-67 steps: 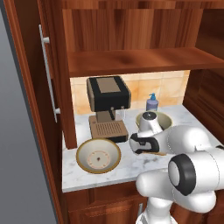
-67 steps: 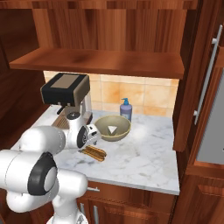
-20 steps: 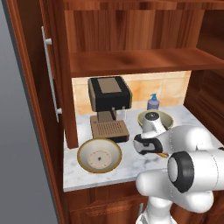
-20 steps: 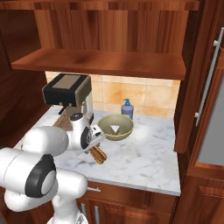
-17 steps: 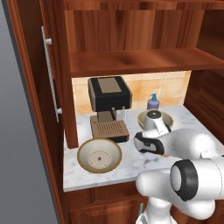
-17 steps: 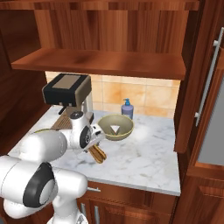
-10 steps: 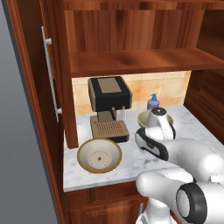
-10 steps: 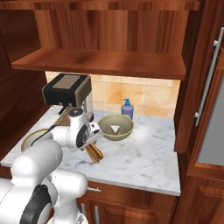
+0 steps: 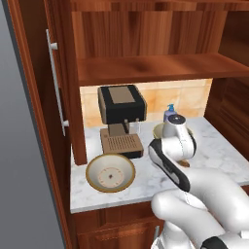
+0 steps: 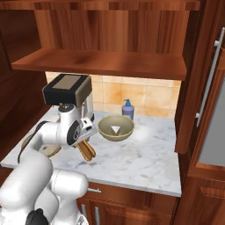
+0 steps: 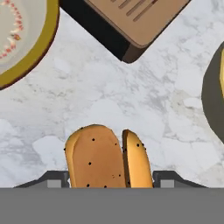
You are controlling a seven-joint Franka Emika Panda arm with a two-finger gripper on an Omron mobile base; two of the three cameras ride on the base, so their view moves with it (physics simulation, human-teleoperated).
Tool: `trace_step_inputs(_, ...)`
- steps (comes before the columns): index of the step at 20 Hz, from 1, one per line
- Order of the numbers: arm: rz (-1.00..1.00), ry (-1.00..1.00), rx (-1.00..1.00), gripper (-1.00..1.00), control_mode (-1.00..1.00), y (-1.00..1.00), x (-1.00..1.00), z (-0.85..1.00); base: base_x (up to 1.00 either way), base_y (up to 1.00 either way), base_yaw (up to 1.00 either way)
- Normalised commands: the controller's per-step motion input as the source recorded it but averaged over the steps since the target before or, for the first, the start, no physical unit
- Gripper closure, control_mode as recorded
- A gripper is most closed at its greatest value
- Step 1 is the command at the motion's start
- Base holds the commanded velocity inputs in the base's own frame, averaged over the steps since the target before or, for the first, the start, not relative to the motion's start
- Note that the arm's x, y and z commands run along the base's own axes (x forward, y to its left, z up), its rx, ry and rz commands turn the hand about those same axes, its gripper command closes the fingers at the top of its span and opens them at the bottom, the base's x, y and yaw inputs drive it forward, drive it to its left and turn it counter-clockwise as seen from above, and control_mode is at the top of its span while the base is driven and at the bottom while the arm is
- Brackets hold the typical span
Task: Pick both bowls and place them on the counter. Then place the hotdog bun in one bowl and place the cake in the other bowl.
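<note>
Left base view. Landmark: coffee machine (image 9: 121,109), black with a tan top, at the back of the white marble surface (image 9: 141,182). Wide shallow bowl (image 9: 111,172), cream with tan rim: in front of the machine, toward its left, upright on the surface near the front edge. Deeper bowl (image 9: 159,130): right of the machine, mostly hidden behind the robot's wrist. Blue soap bottle (image 9: 169,113): behind that bowl, against the tiled wall. Hotdog bun (image 9: 184,164): a brown sliver shows under the wrist, to the right of the machine.

Right base view. Coffee machine (image 10: 67,92) at the rear left of the surface (image 10: 145,162). Deeper bowl (image 10: 116,128), olive-tan: right of the machine, upright, a small pale piece lying inside it; what that piece is cannot be told. Soap bottle (image 10: 128,109): behind that bowl. Hotdog bun (image 10: 87,151): in front of the machine, held in the tool, off the marble. Tool (image 10: 86,134): directly above the bun's rear end. Wide bowl (image 10: 49,150): left of the bun, partly hidden by the arm.

Hand view. Hotdog bun (image 11: 107,158): two speckled orange-brown halves, between the tool's two tips, held above the marble. Tool (image 11: 109,179): jaws against both sides of the bun, no gap visible on either side, clamped. Coffee machine base (image 11: 127,24): beyond the bun. Wide bowl (image 11: 26,38): left of that base. Deeper bowl's rim (image 11: 213,94): right edge.
</note>
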Motion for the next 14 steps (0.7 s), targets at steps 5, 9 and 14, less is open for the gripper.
trace_step_inputs(5,0.05,-0.04,0.01,1.00,-1.00,0.40,-0.15,0.26,0.00,0.00,0.00)
trace_step_inputs(9,0.09,-0.03,0.00,1.00,-1.00,0.41,-0.06,0.27,0.00,0.00,0.00)
trace_step_inputs(14,0.09,0.00,0.00,1.00,-1.00,0.42,-0.04,0.20,0.00,0.00,0.00)
